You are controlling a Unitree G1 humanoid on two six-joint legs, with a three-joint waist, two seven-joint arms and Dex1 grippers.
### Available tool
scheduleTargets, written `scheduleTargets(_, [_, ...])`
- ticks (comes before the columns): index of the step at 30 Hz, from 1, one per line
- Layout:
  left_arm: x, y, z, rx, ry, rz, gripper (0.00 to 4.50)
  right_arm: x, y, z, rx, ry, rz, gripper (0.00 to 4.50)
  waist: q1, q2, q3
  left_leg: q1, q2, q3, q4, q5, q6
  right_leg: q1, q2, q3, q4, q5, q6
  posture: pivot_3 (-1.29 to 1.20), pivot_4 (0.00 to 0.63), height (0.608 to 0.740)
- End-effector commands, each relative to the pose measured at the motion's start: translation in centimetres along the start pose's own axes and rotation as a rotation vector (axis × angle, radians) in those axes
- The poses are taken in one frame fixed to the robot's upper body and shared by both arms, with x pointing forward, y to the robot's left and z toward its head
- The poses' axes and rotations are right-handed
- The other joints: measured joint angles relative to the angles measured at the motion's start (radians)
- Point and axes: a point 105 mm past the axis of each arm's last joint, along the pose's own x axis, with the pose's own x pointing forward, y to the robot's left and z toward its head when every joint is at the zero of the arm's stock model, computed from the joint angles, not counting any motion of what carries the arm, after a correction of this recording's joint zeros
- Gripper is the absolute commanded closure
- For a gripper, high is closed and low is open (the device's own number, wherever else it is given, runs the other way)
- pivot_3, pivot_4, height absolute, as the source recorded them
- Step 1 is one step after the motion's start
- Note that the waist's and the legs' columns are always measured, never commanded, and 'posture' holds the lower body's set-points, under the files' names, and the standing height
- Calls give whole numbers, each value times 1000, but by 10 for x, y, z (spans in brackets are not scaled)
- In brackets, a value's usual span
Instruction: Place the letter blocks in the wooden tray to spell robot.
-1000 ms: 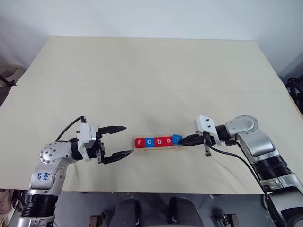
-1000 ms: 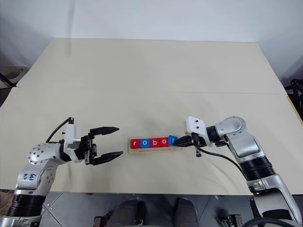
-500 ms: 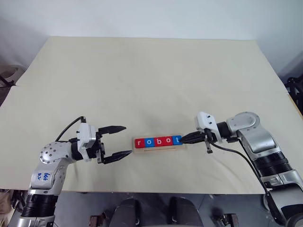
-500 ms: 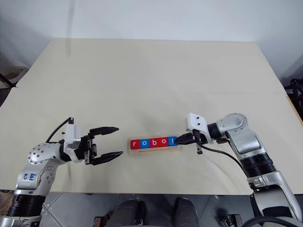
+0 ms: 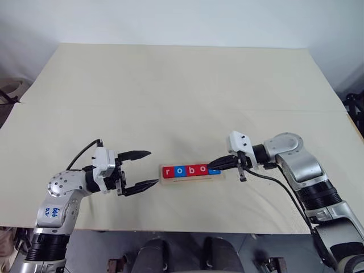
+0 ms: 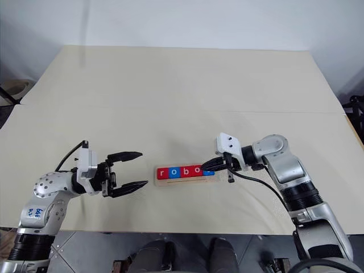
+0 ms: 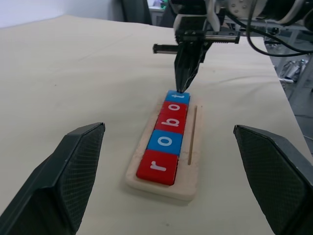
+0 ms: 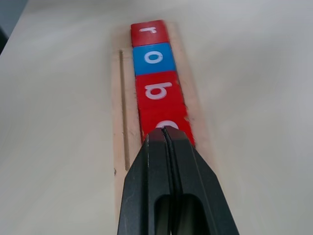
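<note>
Beige table [image 5: 182,91], wooden tray [image 7: 193,169] lower centre, letter blocks [image 5: 187,170] reading robot. Right gripper [image 5: 213,165] pinched together, probably having pressed t flush. Left gripper [image 5: 149,168] spread, idle. Next: retract.

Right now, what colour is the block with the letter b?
Red, with a white letter: the b block, clearest in the left wrist view.

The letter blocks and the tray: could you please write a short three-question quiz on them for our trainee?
1. True or false: the left claw is shut.
2. Which colour is the r block: A red, B blue, C green?
3. Which block does the shut right claw hover over, in the wooden tray?

Key: 1 false, it is open; 2 A; 3 the blue t block at the word's end.
</note>
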Motion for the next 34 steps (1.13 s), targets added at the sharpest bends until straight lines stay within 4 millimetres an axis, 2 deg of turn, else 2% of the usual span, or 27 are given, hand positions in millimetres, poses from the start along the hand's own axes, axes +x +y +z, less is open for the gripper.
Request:
scheduleTargets(1, [-10,0,7,22,-12,19,0,-31,2,11,-10,-85,-108,3963,1,0,0,0,0,0,0,0,0,0,0,0,0,0,0,0,150,740])
scheduleTargets(7, [-22,3,-1,34,44,26,0,-71,21,-7,-64,-135,-321,1948,1,0,0,0,0,1,-1,0,0,0,0,0,-1,0,0,0,150,740])
scheduleTargets(12, [-36,17,-1,67,75,67,0,-95,41,-19,13,-158,-360,243,0,0,0,1,0,1,-1,0,0,0,0,0,0,0,0,0,150,740])
scheduleTargets(13, [-38,21,-1,69,91,73,0,-97,43,-20,26,-160,-366,24,0,0,0,1,0,1,-1,0,0,0,0,1,0,0,0,0,150,740])
scheduleTargets(17, [-44,28,5,68,87,65,0,-99,46,-20,31,-169,-375,24,-2,0,0,2,0,1,-1,0,0,0,0,1,0,0,0,0,150,740])
scheduleTargets(22, [-40,35,11,111,75,84,0,-100,48,-19,23,-185,-377,24,1,0,0,2,0,1,-1,0,0,0,0,1,0,0,0,0,150,740])
scheduleTargets(34, [-30,36,13,127,60,108,0,-92,50,-19,23,-227,-383,24,1,0,0,2,0,1,-1,0,0,0,0,1,0,0,0,0,150,740])
